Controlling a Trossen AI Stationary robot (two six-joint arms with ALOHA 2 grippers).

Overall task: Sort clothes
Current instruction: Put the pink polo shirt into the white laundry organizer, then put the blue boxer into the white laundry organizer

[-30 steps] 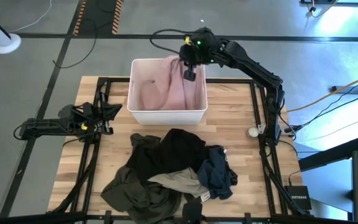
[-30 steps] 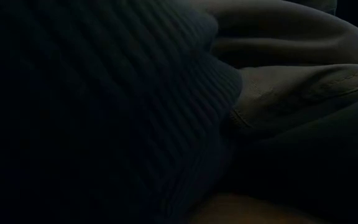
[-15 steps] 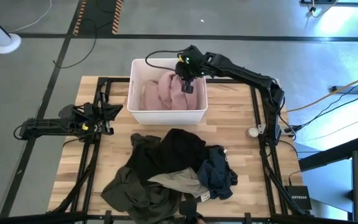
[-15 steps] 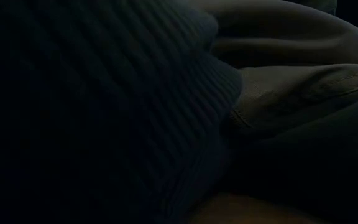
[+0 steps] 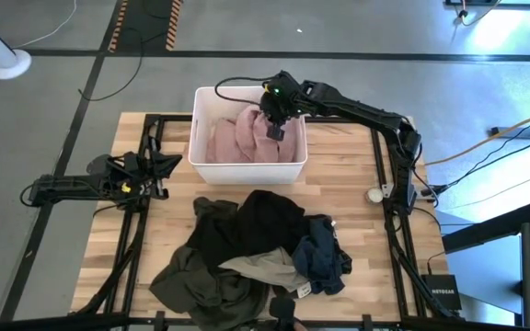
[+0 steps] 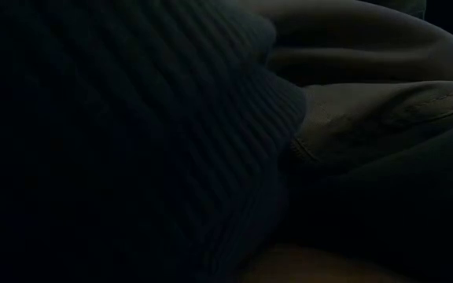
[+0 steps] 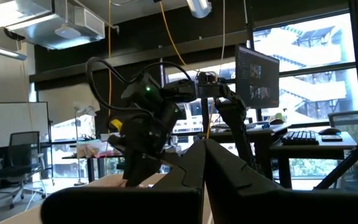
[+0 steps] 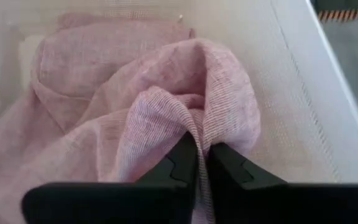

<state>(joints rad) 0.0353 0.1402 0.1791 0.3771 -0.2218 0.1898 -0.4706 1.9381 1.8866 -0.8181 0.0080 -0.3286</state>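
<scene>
Heaped along the table's [image 5: 145, 241] near edge, the unsorted clothes lie in one overlapping pile: a dark olive-green garment [image 5: 196, 276] at the near left, a beige-khaki piece [image 5: 263, 267] partly over it, a navy garment [image 5: 322, 259] bunched to the right, and a black garment [image 5: 251, 225] spread across the pile's far side. The low view is filled with dark fabric lying right against the camera, a ribbed knit [image 6: 132, 126] on one side and smoother folded cloth [image 6: 384, 118] on the other. Farther back on the left edge of the table, the left gripper [image 5: 162, 163] is held high with its arm folded, fingers [image 7: 229, 171] pressed together on nothing. Beyond the pile, against the table's far edge, stands the white bin [image 5: 247, 170], and the pale pink garment [image 5: 237, 138] lies crumpled inside it. The right arm reaches over the bin from the right, and the right gripper [image 5: 275, 131] hangs down inside it, nearly closed, its two fingertips [image 8: 225, 163] pinching a raised fold of the pale pink garment [image 8: 166, 106], which drapes down to the bin's floor on both sides of the fold.
</scene>
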